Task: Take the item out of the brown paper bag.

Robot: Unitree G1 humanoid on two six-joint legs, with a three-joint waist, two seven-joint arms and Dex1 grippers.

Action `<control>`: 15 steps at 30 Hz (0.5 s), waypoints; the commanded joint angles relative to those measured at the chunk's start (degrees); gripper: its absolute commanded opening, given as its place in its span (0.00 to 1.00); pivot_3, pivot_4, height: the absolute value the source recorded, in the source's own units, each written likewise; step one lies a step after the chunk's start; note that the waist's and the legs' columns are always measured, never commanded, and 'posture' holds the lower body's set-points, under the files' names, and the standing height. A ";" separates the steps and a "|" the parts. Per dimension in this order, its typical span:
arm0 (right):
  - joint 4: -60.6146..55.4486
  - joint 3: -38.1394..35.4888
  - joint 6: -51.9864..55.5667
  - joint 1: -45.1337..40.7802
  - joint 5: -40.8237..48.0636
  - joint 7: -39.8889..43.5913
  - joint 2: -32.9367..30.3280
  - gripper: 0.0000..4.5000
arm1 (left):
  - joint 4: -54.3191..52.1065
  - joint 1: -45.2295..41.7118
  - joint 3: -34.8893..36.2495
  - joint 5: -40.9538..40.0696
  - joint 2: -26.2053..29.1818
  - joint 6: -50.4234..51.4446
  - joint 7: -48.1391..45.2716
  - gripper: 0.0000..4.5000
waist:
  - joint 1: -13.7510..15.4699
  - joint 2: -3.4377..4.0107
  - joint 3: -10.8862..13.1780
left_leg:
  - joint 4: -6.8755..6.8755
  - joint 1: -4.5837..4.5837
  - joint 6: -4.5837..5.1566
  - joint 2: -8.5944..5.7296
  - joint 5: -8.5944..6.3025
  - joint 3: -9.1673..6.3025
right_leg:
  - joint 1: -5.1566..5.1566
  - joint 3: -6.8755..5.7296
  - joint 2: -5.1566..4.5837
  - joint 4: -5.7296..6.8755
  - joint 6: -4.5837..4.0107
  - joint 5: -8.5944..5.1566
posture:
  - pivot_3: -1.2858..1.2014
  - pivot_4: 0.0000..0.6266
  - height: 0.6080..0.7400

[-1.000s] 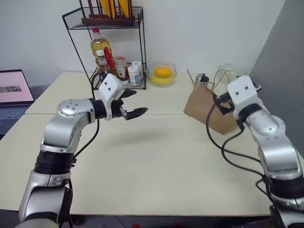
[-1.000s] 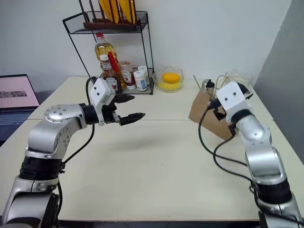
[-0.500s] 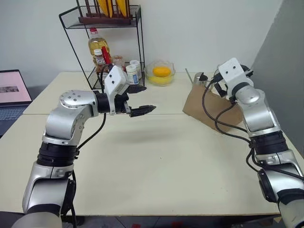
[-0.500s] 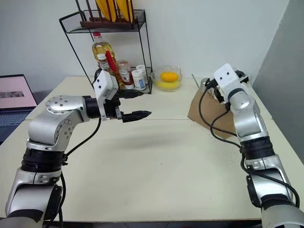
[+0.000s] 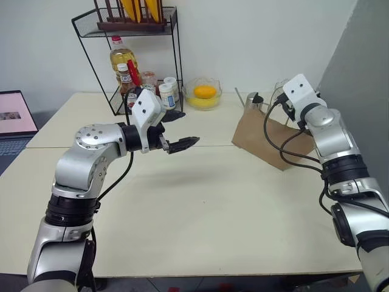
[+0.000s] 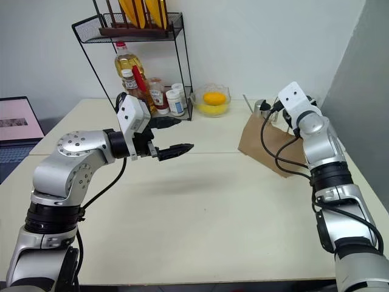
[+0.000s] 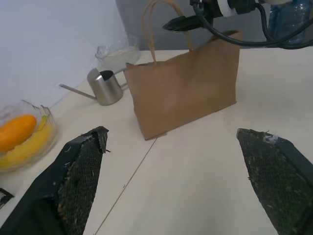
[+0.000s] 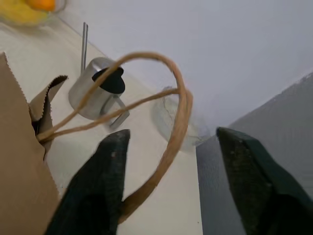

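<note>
Beige table point(image 5: 200, 213), brown paper bag point(image 5: 261, 139) upright at my right. Right gripper point(image 8: 168, 142) straddles the handles point(image 8: 176, 105), not yet pinched (bottle hidden inside, presumably). Left gripper point(image 5: 182, 135) gapes wide. Next: clamp the loops.

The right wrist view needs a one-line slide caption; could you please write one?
Right claw, fingers apart, straddling the brown paper bag's loop handle, steel pitcher behind.

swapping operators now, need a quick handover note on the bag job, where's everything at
Left pincer: open, empty, over the table.
Right pincer: fingers apart at the brown paper bag's handles, a loop between them, not gripped.
Bag stands near the steel jug. The item cannot be seen.
Done: right arm at the bag top.
Left: open the bag, take the item out.
</note>
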 commanded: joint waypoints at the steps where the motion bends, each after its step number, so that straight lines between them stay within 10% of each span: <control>1: 0.69 -1.85 -1.49 -2.57 1.22 0.47 0.25 0.34 | -0.76 -1.43 1.90 -0.47 -0.54 -0.89 1.84 1.00 | 0.00 0.00 0.00 | 0.00 0.00 0.00 0.00 0.00 0.00 | 0.01 -0.01 0.00 0.00 0.00 0.00 | 0.52 0.24 1.00; 5: 0.48 -2.10 -1.79 -2.88 1.06 0.87 0.30 0.03 | -1.36 -0.64 1.81 -0.61 -0.88 -1.12 2.21 1.00 | 0.01 0.00 0.00 | 0.01 -0.02 0.00 0.00 0.00 0.00 | 0.01 -0.02 0.00 0.02 0.00 0.00 | 0.52 0.24 1.00; 15: -2.68 1.12 -8.30 -3.07 -1.78 3.87 -0.51 0.01 | 0.57 -1.84 1.62 0.10 -0.89 -2.51 2.30 1.00 | -0.04 0.00 0.00 | 0.02 -0.02 0.00 0.00 0.00 0.00 | 0.00 -0.01 0.00 0.03 0.00 0.00 | 0.52 0.24 1.00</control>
